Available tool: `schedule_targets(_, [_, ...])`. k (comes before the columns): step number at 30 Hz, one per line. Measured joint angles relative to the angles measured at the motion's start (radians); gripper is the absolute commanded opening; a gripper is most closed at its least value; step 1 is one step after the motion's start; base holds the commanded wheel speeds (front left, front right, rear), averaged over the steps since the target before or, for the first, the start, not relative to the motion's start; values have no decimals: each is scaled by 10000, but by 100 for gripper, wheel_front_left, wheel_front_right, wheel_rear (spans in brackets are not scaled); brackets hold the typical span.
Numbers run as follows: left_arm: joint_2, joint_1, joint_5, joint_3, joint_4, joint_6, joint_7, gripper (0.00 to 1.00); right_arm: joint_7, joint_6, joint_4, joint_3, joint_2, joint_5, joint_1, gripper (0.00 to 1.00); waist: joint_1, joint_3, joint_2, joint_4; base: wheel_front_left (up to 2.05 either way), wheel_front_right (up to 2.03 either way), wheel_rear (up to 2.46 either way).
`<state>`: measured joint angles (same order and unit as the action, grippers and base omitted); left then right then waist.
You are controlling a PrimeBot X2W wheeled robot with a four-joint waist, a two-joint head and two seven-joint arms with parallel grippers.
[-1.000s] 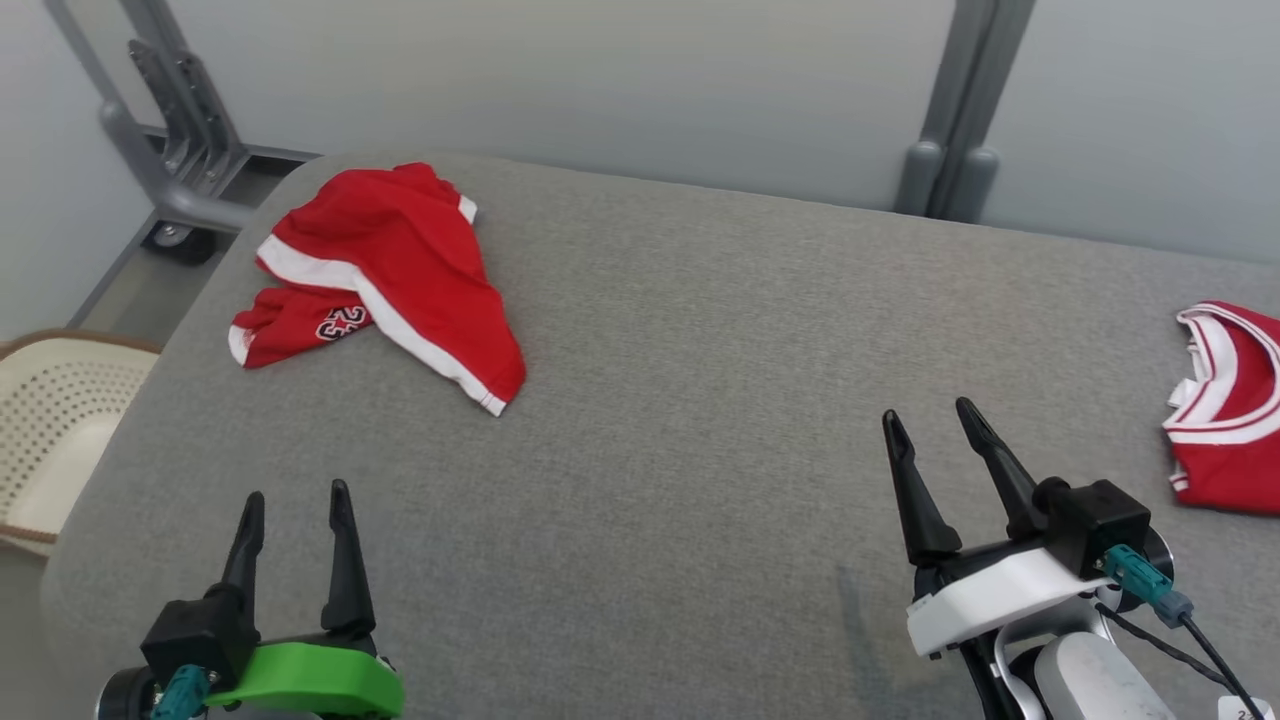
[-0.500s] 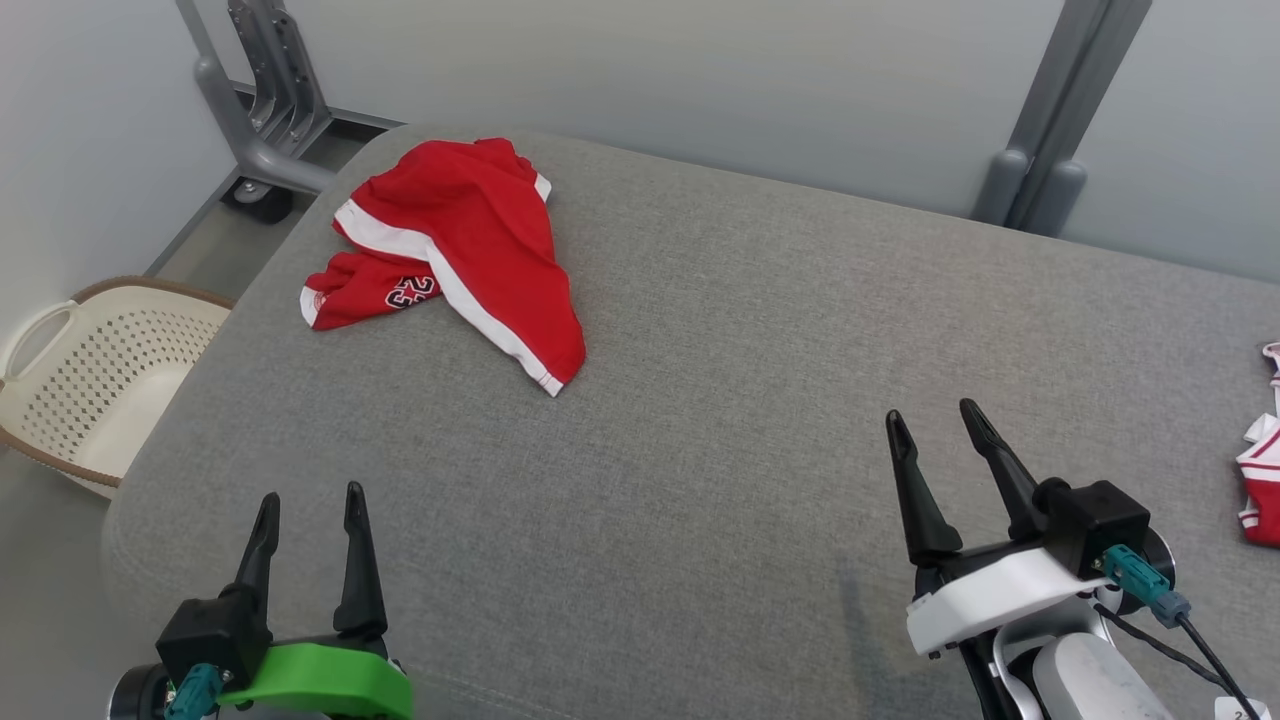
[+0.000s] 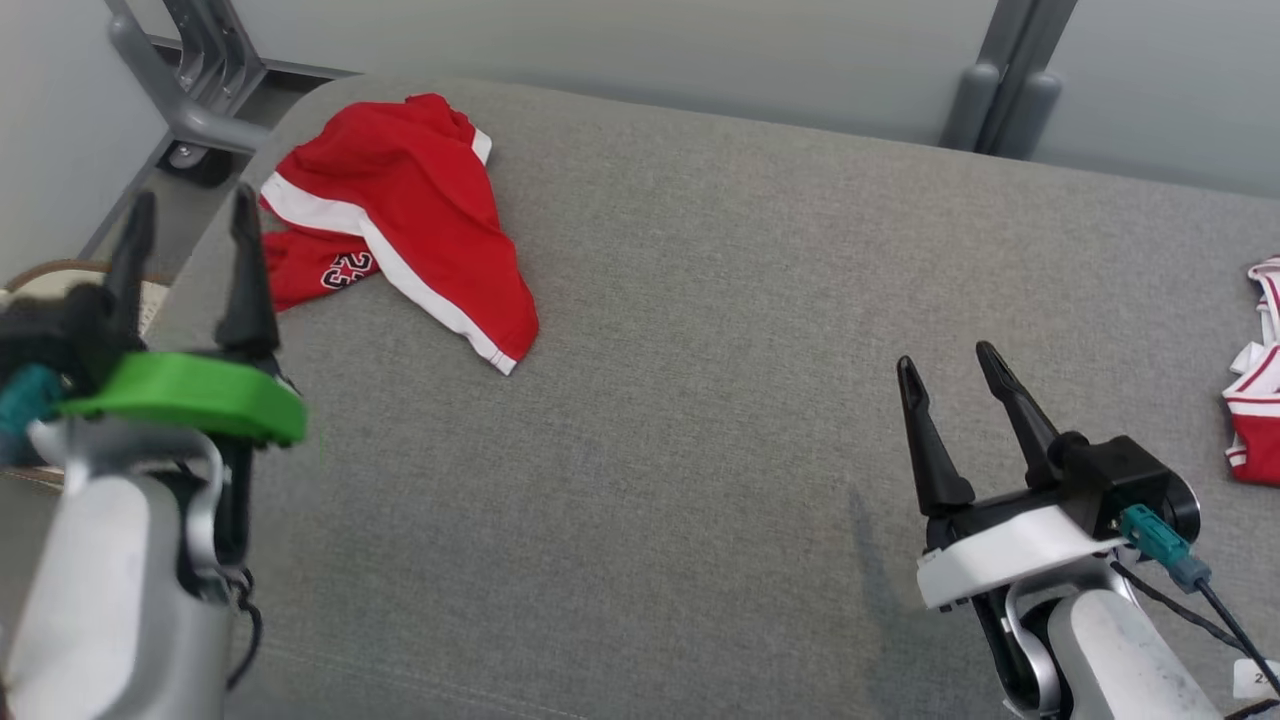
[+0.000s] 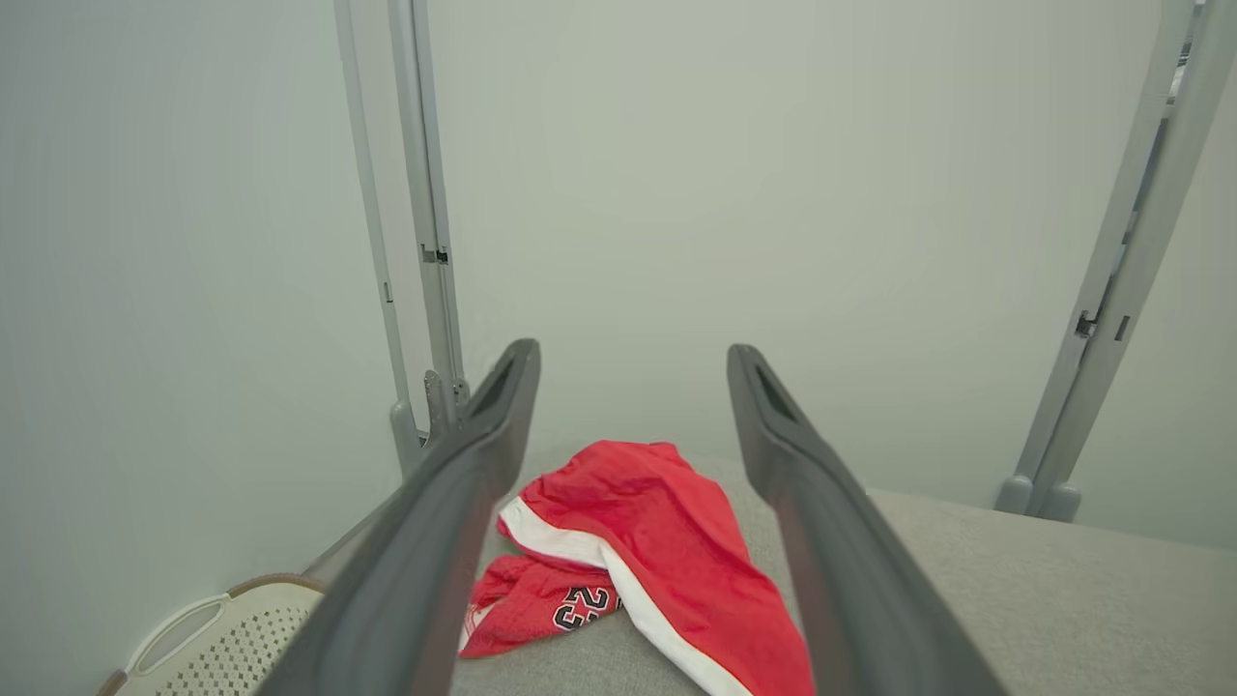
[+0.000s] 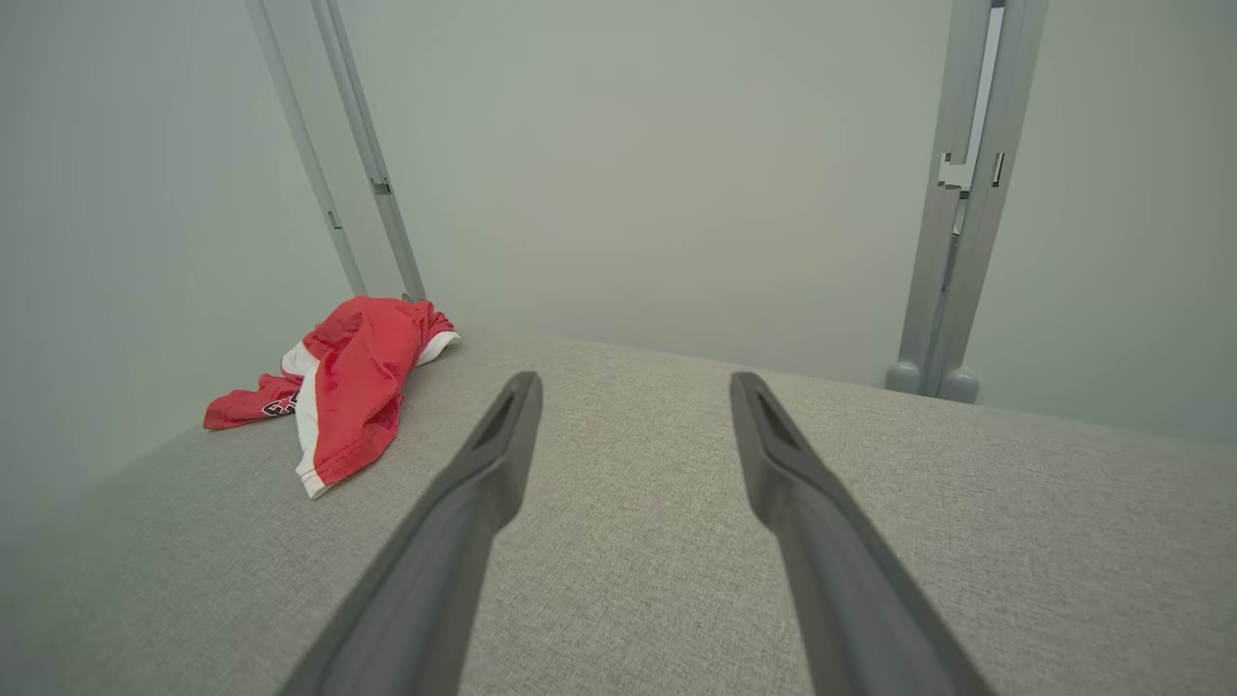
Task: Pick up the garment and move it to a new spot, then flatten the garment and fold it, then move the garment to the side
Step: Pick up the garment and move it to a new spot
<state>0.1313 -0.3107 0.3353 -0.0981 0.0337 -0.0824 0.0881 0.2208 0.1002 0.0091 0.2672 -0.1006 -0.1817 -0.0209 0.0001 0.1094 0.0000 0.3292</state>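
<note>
The garment (image 3: 410, 225), crumpled red shorts with white trim and a printed number, lies at the far left corner of the grey padded table (image 3: 700, 330). It also appears in the left wrist view as the garment (image 4: 657, 541) and in the right wrist view as the garment (image 5: 353, 387). My left gripper (image 3: 190, 210) is raised at the left, open and empty, its tips just left of the shorts. Low on the right, my right gripper (image 3: 950, 365) hangs open over bare table, holding nothing.
A second red and white garment (image 3: 1255, 400) lies at the table's right edge. A cream perforated basket (image 4: 213, 652) stands on the floor off the table's left side. Grey metal frame posts (image 3: 1010, 80) rise behind the table, with a wheeled base (image 3: 190, 90) at the back left.
My left arm has risen and reached forward toward the shorts. The head camera has shifted, so the whole scene slid in view. The right gripper has kept its place. Both stay open.
</note>
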Motion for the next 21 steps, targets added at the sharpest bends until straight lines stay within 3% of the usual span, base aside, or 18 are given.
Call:
schedule_targets(6, [326, -2037, 719, 934, 1149, -35, -1561, 100, -205, 63, -445, 31, -259, 328, -540, 100, 0, 579, 0, -486, 0, 0, 0])
schedule_targets(11, [1005, -2885, 759, 1310, 2278, -73, -2608, 100, -295, 73, -924, -77, -353, 575, -896, 100, 0, 1119, 0, -1028, 0, 0, 0])
schedule_targets(21, [1988, -4209, 1032, 2539, 3430, -217, -3618, 100, -546, 75, -1649, -276, -639, 713, -1421, 100, 1, 2355, 0, -2256, 0, 0, 0])
